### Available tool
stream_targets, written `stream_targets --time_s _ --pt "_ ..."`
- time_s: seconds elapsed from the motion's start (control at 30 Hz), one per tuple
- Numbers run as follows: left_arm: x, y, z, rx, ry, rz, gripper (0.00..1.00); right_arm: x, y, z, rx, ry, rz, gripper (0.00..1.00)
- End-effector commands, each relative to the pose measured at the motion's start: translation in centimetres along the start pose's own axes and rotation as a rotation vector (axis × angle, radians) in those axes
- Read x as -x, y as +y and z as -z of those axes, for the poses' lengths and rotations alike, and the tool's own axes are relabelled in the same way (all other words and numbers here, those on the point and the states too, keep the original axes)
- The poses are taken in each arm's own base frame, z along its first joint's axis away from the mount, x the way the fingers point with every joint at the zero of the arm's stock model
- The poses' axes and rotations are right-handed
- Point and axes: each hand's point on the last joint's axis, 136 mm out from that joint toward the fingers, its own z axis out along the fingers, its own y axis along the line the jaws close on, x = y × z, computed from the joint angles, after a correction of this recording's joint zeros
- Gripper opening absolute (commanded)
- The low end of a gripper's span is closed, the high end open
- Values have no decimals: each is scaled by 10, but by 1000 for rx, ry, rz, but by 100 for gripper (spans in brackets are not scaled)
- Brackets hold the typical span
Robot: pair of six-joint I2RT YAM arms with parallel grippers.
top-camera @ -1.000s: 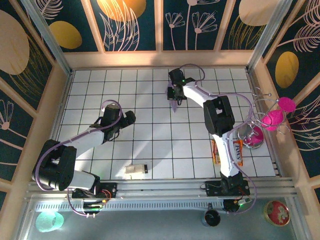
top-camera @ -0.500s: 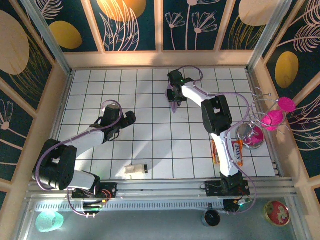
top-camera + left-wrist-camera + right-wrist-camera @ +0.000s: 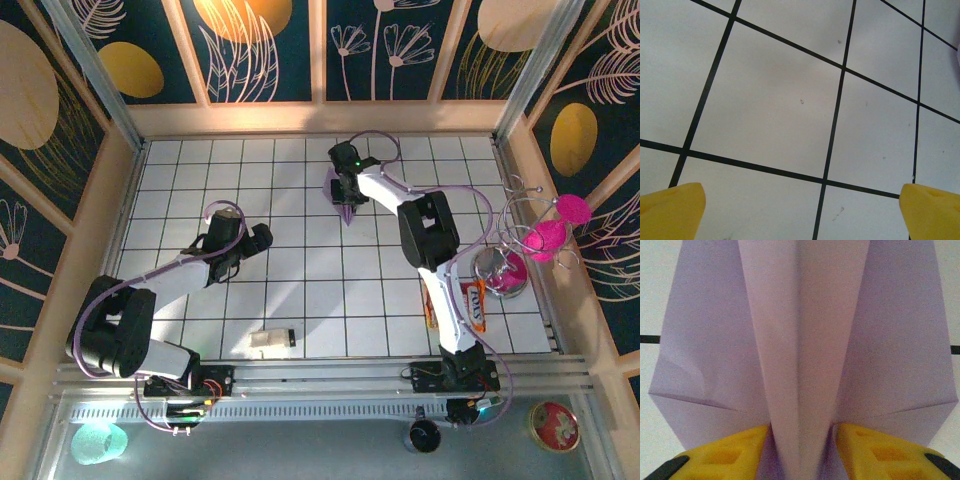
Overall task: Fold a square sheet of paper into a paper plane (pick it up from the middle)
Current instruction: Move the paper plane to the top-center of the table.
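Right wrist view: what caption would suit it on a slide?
The right gripper releases the centre fold of a lilac paper plane.

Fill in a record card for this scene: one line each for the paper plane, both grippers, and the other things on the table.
paper plane: pale lilac, folded, being released at its centre crease; far middle of the table
right gripper: opening, letting go of the paper plane
left gripper: open, empty, over bare tiles
white block: near edge, left of centre, untouched
snack packet: near right side of the table
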Motion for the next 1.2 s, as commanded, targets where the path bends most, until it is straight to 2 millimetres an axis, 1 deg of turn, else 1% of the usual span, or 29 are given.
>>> stream_targets --time_s 0.0,0.2,0.27,0.33,0.4,0.47,0.5,0.53,0.63,0.67,0.77,0.87,0.97,1.0,1.07,1.1,1.17 --pt "-2 3 -2 4 11 6 99 -36 -22 -36 -110 100 25 43" --pt "0 2 -1 3 4 6 99 -36 -23 -43 -112 89 9 44" --pt "2 1 0 2 1 6 99 -33 -22 -41 -112 82 2 45" --pt "5 -2 2 -3 -4 6 99 -25 -20 -31 -101 59 -17 46" --pt "10 -6 6 -12 -13 4 99 -10 -14 -14 -74 12 -28 46" --pt "17 -11 11 -21 -30 0 99 10 -9 9 -45 -49 -45 46" --pt "22 -15 14 -27 -43 -3 99 20 -6 23 -26 -82 -55 47" --pt "27 -18 17 -31 -57 -5 99 34 -2 40 -5 -126 -66 47" --pt "45 -28 29 -40 -107 -13 99 59 1 83 31 -221 -89 51" --pt "52 -31 33 -42 -126 -17 99 65 1 95 41 -249 -93 52" --pt "76 -42 49 -50 -202 -27 99 74 0 130 73 -326 -103 56" --pt "100 -47 67 -41 -298 -35 99 73 -10 157 68 -399 -117 61" --pt "123 -43 88 2 -419 -36 99 68 -30 183 34 -510 -137 66" --pt "130 -39 96 22 -471 -33 99 61 -41 187 10 -541 -141 68" --pt "139 -23 108 84 -565 -11 99 56 -59 206 -29 -630 -152 71" --pt "144 -15 117 111 -626 -4 99 50 -71 211 -66 -664 -159 75" --pt "149 0 130 156 -724 3 99 37 -93 216 -143 -703 -181 87"
